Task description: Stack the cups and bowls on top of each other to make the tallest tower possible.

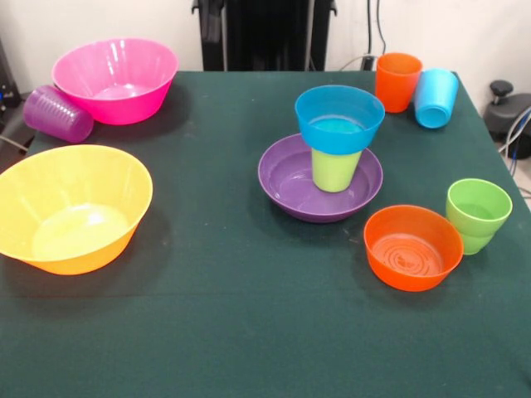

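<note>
The tower stands at the table's middle: a wide purple bowl [319, 178] holds a lime-yellow cup [335, 169], and a small blue bowl [339, 118] sits on top of the cup. A small orange bowl [412, 247] and a green cup [478, 214] stand to the right at the front. An orange cup [397, 81] stands upright at the back right, with a light blue cup [436, 97] tilted beside it. A big pink bowl [115, 79] is at the back left, with a purple cup [57, 114] on its side next to it. A big yellow-orange bowl [73, 206] is at the left. The gripper shows at the top middle.
The robot's black pedestal [264, 33] stands behind the table's far edge. The dark green table cloth [249, 332] covers the table. Cables and a black object [508, 112] lie off the right edge.
</note>
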Controlling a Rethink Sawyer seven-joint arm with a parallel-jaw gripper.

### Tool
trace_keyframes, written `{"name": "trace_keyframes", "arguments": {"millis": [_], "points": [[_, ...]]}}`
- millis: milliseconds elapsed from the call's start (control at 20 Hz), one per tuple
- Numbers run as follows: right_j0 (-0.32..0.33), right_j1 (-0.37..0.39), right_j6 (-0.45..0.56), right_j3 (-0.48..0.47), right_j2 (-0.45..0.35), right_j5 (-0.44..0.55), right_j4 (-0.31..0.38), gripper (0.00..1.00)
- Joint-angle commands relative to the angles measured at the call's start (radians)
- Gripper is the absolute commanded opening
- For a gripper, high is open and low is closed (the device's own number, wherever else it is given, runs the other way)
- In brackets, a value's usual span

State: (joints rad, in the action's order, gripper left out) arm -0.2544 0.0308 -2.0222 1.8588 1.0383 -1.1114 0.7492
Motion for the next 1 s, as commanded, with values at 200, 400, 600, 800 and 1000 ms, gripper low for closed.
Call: {"name": "trace_keyframes", "arguments": {"millis": [200, 400, 600, 800, 1000], "points": [[-0.015, 0.092, -0.383, -0.285, -0.21, 0.333, 0.159, 0.0], [-0.074, 0.069, -0.673, -0.382, -0.206, 0.408, 0.412, 0.0], [-0.143, -0.014, -0.944, -0.468, -0.148, 0.362, 0.615, 0.0], [-0.182, -0.097, -1.134, -0.543, -0.091, 0.262, 0.754, 0.0], [-0.191, -0.135, -1.273, -0.603, -0.066, 0.155, 0.858, 0.0]]}}
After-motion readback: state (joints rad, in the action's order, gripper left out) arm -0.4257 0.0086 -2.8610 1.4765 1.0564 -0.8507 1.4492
